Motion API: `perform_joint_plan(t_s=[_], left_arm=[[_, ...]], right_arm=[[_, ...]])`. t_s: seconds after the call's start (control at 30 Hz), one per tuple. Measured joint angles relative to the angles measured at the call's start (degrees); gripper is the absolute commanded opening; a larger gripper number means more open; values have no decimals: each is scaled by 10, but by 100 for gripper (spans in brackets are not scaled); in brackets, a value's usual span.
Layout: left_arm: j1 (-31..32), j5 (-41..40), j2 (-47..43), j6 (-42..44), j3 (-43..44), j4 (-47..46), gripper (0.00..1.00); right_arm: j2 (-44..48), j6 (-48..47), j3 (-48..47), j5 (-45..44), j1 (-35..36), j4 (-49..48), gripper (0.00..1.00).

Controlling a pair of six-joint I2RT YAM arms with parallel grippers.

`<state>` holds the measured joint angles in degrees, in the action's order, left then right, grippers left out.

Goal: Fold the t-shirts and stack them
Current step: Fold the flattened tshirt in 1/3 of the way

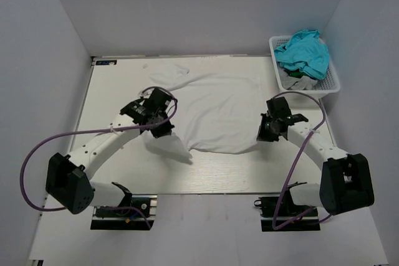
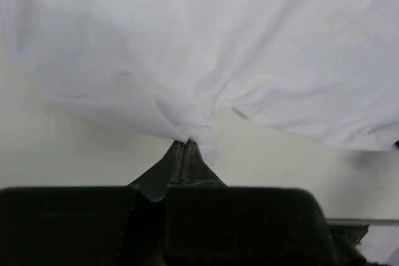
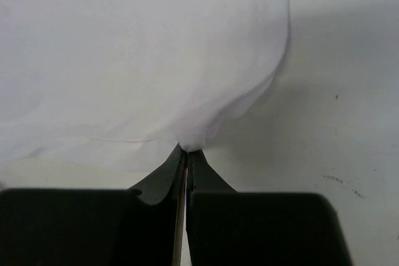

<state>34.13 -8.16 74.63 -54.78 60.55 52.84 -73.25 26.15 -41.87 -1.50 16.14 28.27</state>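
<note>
From above, the white t-shirt lies spread out in the middle of the table. The left gripper is at its near left corner. The right gripper is at its near right edge. A basket with blue-green clothes sits at the far right, just beside the shirt.

In the left wrist view, the left gripper is clenched on a small pinch of the t-shirt. The cloth fans out from the tips in soft folds.

In the right wrist view, the right gripper is also squeezed tight on a bit of the t-shirt. Bare table shows to the right.

The shirt looks thin, light and floppy. It will likely sag and wrinkle when lifted, and it will not break. The near corners are good places to hold, but such small pinches could slip out.

There is bare table on the near side and to the left for folding. The walls stand close on the left, far and right sides. The basket could get in the way at the far right.
</note>
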Motion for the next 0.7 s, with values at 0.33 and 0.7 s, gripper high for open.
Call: perform_joint_plan(t_s=[0.33, 0.7], left_arm=[[-86, -75, 172, 63, 159, -15, 0], [-157, -72, 252, 148, 256, -106, 0]], right_arm=[[-84, -11, -139, -21, 0, 6, 0], [-230, -10, -319, -75, -2, 43, 0]])
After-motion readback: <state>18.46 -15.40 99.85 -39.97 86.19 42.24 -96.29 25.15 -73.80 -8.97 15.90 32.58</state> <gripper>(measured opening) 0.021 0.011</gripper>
